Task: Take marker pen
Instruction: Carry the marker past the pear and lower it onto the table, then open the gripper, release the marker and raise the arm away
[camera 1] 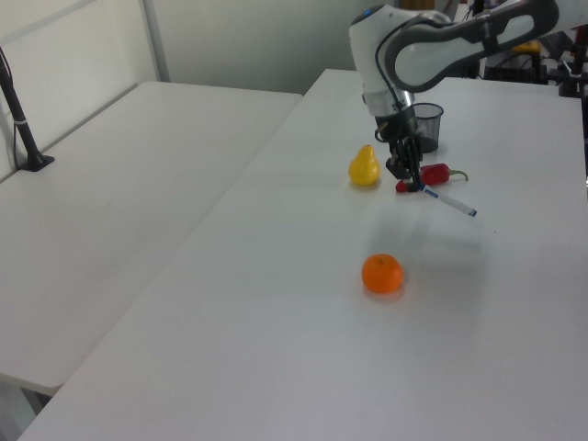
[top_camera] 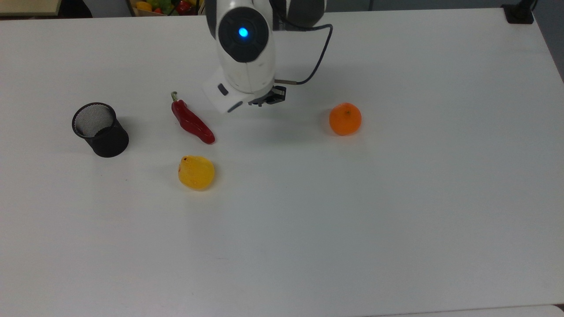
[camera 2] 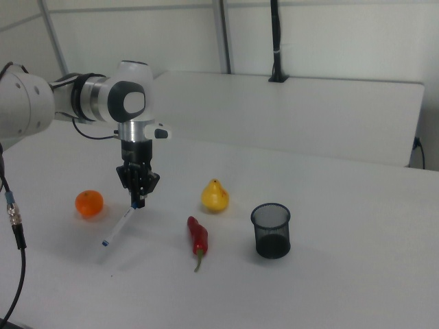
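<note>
Top view, left to right. Cup (top_camera: 100, 129): black mesh, upright, near the left edge of the table (top_camera: 396, 220). Chili (top_camera: 192, 120): red, lying flat, well right of the cup, stem toward the far edge. Pear (top_camera: 196, 172): yellow, nearer the front edge than the chili, close to it but apart. Arm (top_camera: 245, 48): white, reaching in from the far edge, its body covering the table between chili and orange. Orange (top_camera: 345, 119): right of the arm, well apart from the other items.

Right view. Gripper (camera 2: 138, 201): pointing straight down, fingers narrowed onto the blue cap end of the pen (camera 2: 118, 228). Pen: white barrel slanting down toward the right view's lower left, small blue end at or just above the table surface; contact cannot be confirmed. It sits between orange (camera 2: 89, 203) and chili (camera 2: 198, 238), touching neither.

Left view. Gripper (camera 1: 412, 180): holding the pen (camera 1: 450, 201) by its upper end, in front of the chili (camera 1: 434, 174). Pen barrel slants toward the left view's lower right. Pear (camera 1: 364, 166): just left of the gripper. Orange (camera 1: 381, 274): nearer the camera, apart.
</note>
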### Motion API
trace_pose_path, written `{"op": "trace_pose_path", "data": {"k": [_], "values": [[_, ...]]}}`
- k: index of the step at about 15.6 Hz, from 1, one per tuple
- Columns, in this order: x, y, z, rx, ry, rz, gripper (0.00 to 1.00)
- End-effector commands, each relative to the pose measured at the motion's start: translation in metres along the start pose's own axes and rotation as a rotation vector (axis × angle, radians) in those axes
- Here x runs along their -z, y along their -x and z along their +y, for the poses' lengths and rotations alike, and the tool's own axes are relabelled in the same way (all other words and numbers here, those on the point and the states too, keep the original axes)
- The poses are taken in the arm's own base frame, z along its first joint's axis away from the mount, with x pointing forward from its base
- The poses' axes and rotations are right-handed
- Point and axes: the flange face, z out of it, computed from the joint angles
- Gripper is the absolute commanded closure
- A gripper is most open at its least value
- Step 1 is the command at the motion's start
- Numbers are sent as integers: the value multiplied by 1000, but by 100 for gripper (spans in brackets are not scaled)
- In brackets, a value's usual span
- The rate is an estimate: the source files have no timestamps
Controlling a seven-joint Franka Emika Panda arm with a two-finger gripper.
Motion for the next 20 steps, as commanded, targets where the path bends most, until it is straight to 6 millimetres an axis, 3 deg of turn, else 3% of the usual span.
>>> {"op": "trace_pose_path", "data": {"k": [1,6,15,18,20], "values": [[-18,3,-16,41,25,-48,83],[-43,-1,-39,84,61,-82,79],[-45,-2,-39,74,59,-78,53],[-37,-1,-33,65,58,-68,32],[-21,2,-25,57,50,-43,2]]}}
